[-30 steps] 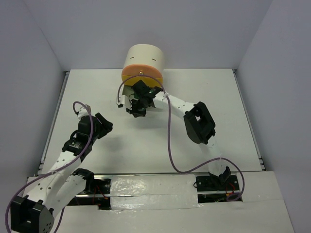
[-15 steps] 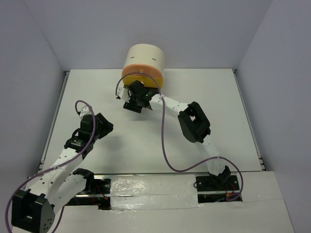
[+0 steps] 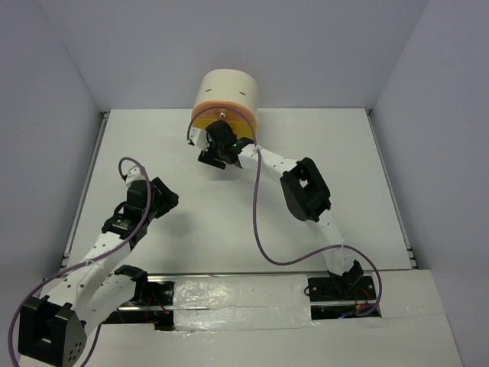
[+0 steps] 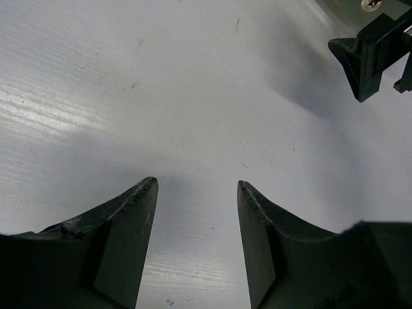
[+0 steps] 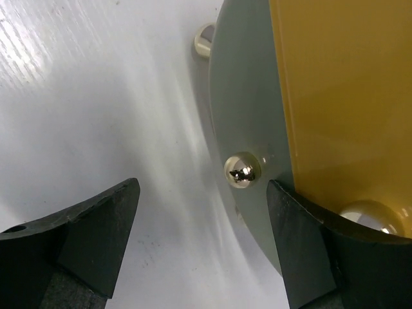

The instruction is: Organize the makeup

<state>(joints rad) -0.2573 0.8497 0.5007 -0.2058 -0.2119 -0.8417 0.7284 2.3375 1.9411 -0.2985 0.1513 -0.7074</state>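
Drawer handling appears to be the step in hand. The right pincer (image 3: 220,149) sits at the foot of the cabinet (image 3: 227,92), jaws spread wide to either side of a small chrome knob (image 5: 242,170) and touching nothing. The knob sits on a grey panel (image 5: 241,96) beside the yellow drawer (image 5: 335,96). The left pincer (image 4: 196,183) is also spread and holds nothing. It hangs low over the worktop (image 3: 344,153), well apart from the cabinet.

No makeup shows in any view, and whether it lies inside the drawers cannot be told. Its heading and long axis therefore cannot be stated.

The next move likely calls for one of two actions:
- Centre the knob between the jaws, pinch it and pull straight along the drawer's travel.
- Back clear of the cabinet.

The knob is small and smooth, so an off-centre pinch would probably slip.
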